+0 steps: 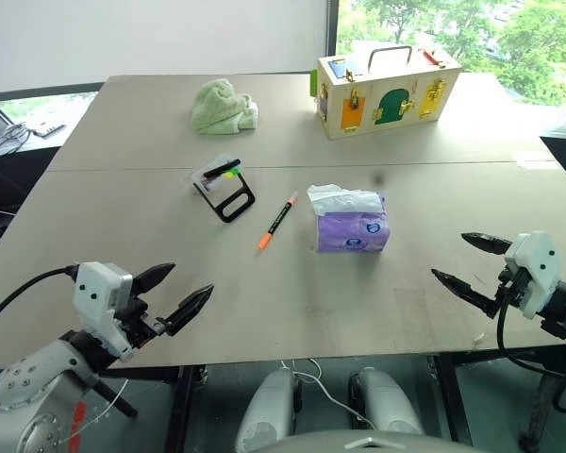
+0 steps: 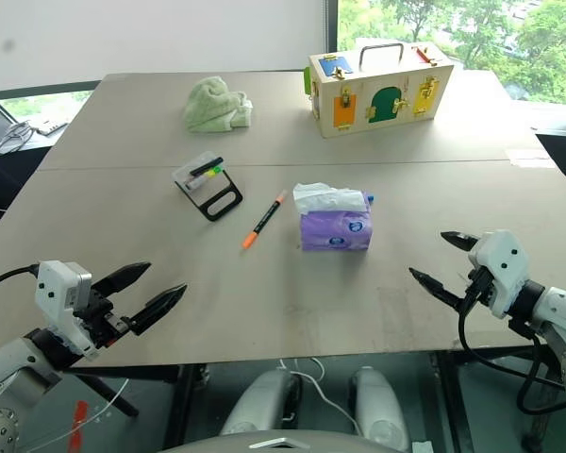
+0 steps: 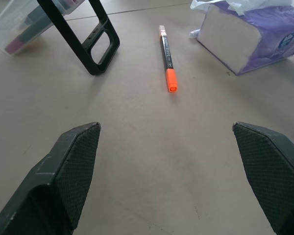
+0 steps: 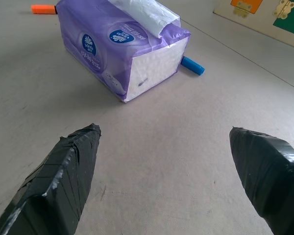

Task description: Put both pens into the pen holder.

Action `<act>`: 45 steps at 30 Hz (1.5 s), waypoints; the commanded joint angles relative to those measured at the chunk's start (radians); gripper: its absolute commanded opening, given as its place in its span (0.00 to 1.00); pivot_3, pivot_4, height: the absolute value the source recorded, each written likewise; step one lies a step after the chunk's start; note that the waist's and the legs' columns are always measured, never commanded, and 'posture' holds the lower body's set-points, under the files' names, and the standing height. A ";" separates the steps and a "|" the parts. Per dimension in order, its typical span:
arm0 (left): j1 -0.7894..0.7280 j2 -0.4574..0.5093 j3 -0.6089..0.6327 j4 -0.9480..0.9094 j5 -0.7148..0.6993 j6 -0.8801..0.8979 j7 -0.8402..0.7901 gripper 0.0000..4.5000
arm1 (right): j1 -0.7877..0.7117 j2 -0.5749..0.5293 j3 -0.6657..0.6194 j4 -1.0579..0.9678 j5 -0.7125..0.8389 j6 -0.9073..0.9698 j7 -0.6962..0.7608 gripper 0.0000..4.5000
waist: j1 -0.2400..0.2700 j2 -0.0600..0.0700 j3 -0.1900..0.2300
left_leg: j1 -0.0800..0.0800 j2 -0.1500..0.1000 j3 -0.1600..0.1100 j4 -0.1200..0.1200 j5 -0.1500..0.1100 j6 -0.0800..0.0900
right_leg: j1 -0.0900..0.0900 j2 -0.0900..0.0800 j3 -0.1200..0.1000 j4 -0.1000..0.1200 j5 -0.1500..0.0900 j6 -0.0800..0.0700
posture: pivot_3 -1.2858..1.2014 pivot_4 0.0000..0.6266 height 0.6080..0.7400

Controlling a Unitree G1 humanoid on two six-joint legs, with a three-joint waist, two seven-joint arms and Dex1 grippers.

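Centrally on the grey table [image 1: 123, 198] lies the orange-ended pen [image 1: 277, 221], flat and slanting, between the pen holder [image 1: 222, 185] at its upper left and a purple tissue pack [image 1: 350, 225] just to its right. The pen holder stands tilted on its black looped frame, with something green and dark already showing in its clear pocket. The blue-ended pen [image 4: 192, 65] lies on the far side of the tissue pack, touching or nearly touching it; 1 light blue end pokes out, so the pack screens it from the front. In the upper part of the frame sit a crumpled green cloth [image 1: 224, 105] and a wooden latch box [image 1: 387, 91]. The left gripper [image 1: 184, 292], lower left, and the right gripper [image 1: 462, 261], lower right, both hover with their 2 fingers spread wide, holding nothing.
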 commanded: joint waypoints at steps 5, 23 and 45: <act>-0.312 0.150 -0.266 -0.125 -0.015 0.103 0.004 0.99 | -0.055 -0.006 0.020 -0.015 0.035 -0.054 0.046 1.00 | 0.023 0.000 0.000 | 0.000 0.000 -0.002 0.002 0.000 0.000 | 0.001 0.000 -0.004 0.000 -0.001 0.002 | 0.52 0.24 1.00; -1.150 0.049 -1.018 0.409 0.449 0.068 -0.141 0.99 | 0.119 0.028 -0.014 -0.327 0.044 0.028 -0.113 1.00 | 0.018 -0.001 0.001 | 0.000 -0.002 0.000 -0.003 0.000 0.000 | 0.000 0.005 -0.004 0.000 0.002 0.005 | 0.52 0.24 1.00; -1.258 -0.184 -0.559 0.414 0.249 -0.009 -0.041 0.01 | 0.228 0.058 -0.024 -0.380 0.008 0.010 -0.147 1.00 | 0.016 -0.002 0.002 | -0.006 -0.002 -0.001 0.000 0.000 0.000 | -0.006 0.000 -0.004 0.003 0.002 0.006 | 0.52 0.24 1.00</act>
